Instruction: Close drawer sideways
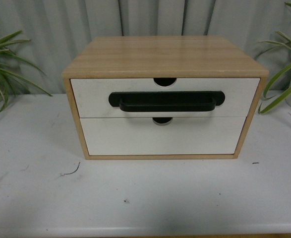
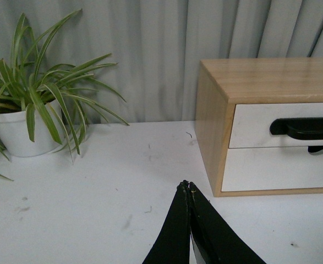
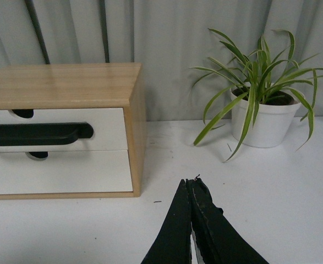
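Note:
A light wood cabinet (image 1: 160,54) stands on the white table. Its upper drawer (image 1: 95,96) has a white front, a long black bar handle (image 1: 166,101) and a half-round notch in its top edge. Its front sits about flush with the cabinet's face. The drawer also shows in the left wrist view (image 2: 255,124) and the right wrist view (image 3: 109,124). Neither arm shows in the front view. My left gripper (image 2: 185,185) is shut and empty above the table, left of the cabinet. My right gripper (image 3: 192,180) is shut and empty, right of the cabinet.
A lower white-fronted drawer (image 1: 160,139) without a handle sits under the upper one. A potted plant (image 2: 23,129) stands at the table's back left and another (image 3: 266,121) at the back right. Grey curtains hang behind. The white table (image 1: 135,198) stretches in front of the cabinet.

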Robot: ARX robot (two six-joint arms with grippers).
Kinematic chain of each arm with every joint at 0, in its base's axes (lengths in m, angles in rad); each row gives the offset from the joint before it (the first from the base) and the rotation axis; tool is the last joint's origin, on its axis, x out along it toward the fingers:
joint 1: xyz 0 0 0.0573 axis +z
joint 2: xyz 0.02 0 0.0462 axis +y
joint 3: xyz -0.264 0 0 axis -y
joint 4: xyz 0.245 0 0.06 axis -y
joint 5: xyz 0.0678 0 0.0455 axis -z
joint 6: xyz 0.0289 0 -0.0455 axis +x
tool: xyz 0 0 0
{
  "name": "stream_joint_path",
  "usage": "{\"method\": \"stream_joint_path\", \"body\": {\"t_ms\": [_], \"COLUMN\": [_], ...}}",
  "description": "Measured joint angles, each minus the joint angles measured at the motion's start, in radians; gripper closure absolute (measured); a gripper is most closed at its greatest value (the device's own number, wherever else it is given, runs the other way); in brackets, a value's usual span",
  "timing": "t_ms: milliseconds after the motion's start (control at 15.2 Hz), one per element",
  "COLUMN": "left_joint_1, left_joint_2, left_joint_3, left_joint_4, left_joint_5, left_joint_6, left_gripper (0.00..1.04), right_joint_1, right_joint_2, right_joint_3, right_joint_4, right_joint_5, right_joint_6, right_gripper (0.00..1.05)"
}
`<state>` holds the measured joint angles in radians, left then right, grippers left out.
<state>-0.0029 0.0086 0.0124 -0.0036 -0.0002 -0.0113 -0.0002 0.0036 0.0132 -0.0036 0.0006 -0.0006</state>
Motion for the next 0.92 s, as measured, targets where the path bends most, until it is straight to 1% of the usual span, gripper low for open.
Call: {"method": "stream_joint_path", "body": {"t_ms": [66, 132, 197, 263, 329, 461, 526, 921], "left_joint_1": [0.000, 0.000, 0.000, 0.000, 0.000, 0.000, 0.000, 0.000], "left_joint_2": [0.000, 0.000, 0.000, 0.000, 0.000, 0.000, 0.000, 0.000], "left_joint_3": [0.000, 0.000, 0.000, 0.000, 0.000, 0.000, 0.000, 0.000], "left_joint_4": [0.000, 0.000, 0.000, 0.000, 0.000, 0.000, 0.000, 0.000], "left_joint_5": [0.000, 0.000, 0.000, 0.000, 0.000, 0.000, 0.000, 0.000], "left_joint_6": [0.000, 0.000, 0.000, 0.000, 0.000, 0.000, 0.000, 0.001], "left_gripper": [0.95, 0.85, 0.67, 0.56, 0.43, 0.18, 0.07, 0.07], "right_joint_1": [0.000, 0.000, 0.000, 0.000, 0.000, 0.000, 0.000, 0.000], "right_joint_2": [0.000, 0.000, 0.000, 0.000, 0.000, 0.000, 0.000, 0.000], "right_joint_3": [0.000, 0.000, 0.000, 0.000, 0.000, 0.000, 0.000, 0.000], "right_joint_4": [0.000, 0.000, 0.000, 0.000, 0.000, 0.000, 0.000, 0.000], "right_joint_5": [0.000, 0.000, 0.000, 0.000, 0.000, 0.000, 0.000, 0.000], "right_joint_6": [0.000, 0.000, 0.000, 0.000, 0.000, 0.000, 0.000, 0.000], "right_gripper": [0.97, 0.86, 0.68, 0.57, 0.42, 0.19, 0.06, 0.06]}}
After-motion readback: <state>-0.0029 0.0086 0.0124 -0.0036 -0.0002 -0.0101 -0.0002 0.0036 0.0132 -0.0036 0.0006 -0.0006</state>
